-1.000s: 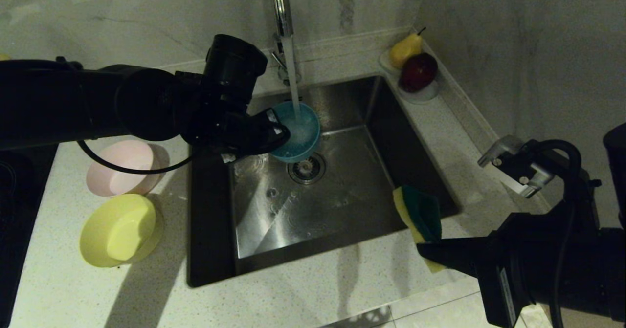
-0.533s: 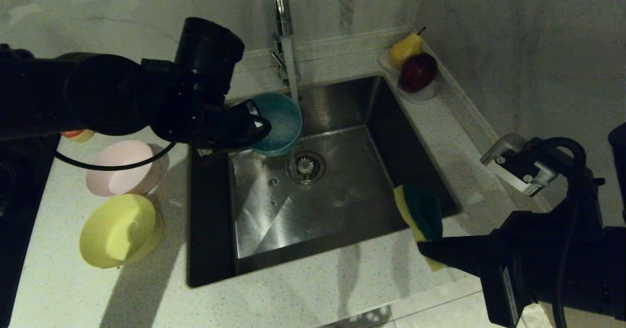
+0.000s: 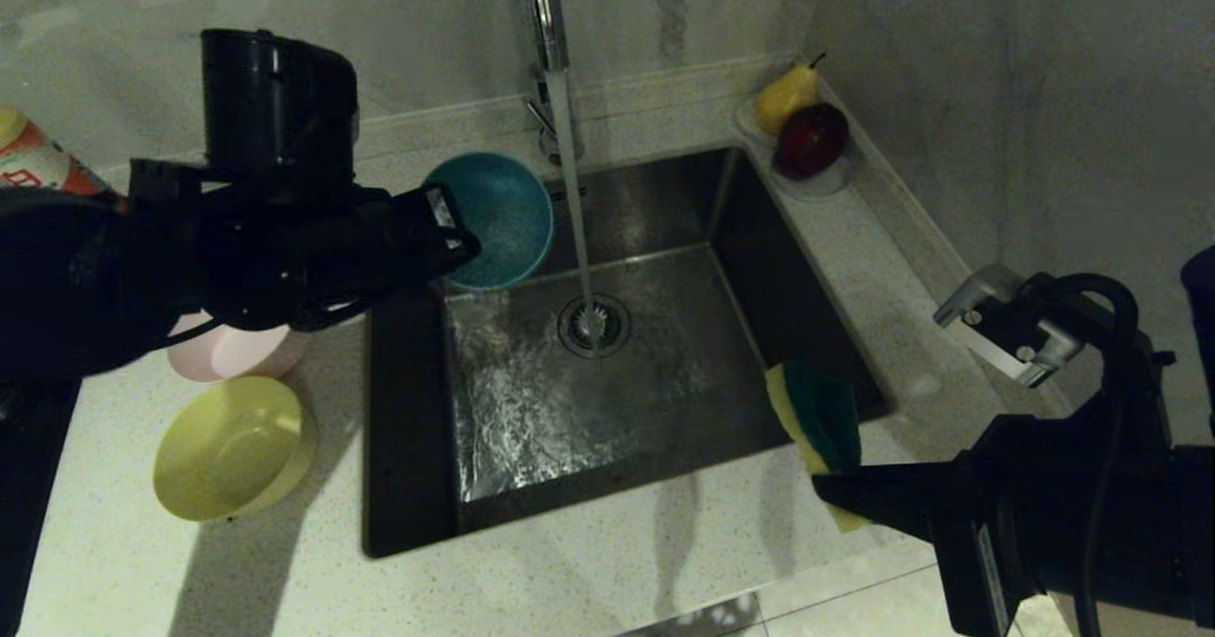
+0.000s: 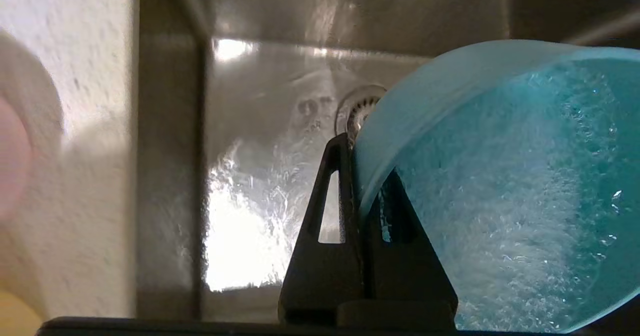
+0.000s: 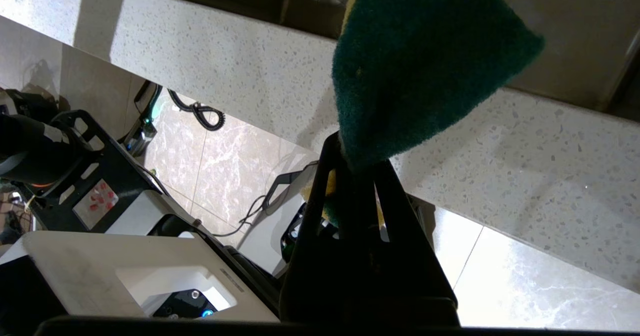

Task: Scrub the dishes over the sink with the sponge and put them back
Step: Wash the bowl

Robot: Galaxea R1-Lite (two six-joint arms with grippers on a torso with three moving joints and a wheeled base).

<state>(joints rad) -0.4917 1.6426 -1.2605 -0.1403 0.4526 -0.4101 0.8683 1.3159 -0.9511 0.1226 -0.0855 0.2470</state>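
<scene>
My left gripper (image 3: 454, 231) (image 4: 361, 163) is shut on the rim of the light blue bowl (image 3: 501, 219) (image 4: 505, 186), which hangs tilted and wet above the back left corner of the sink (image 3: 664, 352). Beside the bowl, water pours from the tap (image 3: 546, 20) straight onto the drain strainer (image 3: 593, 326). The pink bowl (image 3: 233, 352), partly hidden by my left arm, and the yellow bowl (image 3: 233, 447) sit on the counter left of the sink. Over the sink's front right corner my right gripper (image 3: 835, 487) (image 5: 357, 158) is shut on the sponge (image 3: 818, 419) (image 5: 420, 65).
A white saucer (image 3: 821, 181) with a pear (image 3: 786, 96) and a dark red apple (image 3: 812, 139) stands at the back right corner against the wall. A printed packet (image 3: 33, 158) shows at the far left. Counter (image 3: 570, 571) runs along the front of the sink.
My left gripper has lifted the blue bowl up and to the left, out from under the running water, which now falls onto the drain. The right arm and sponge have not moved.
</scene>
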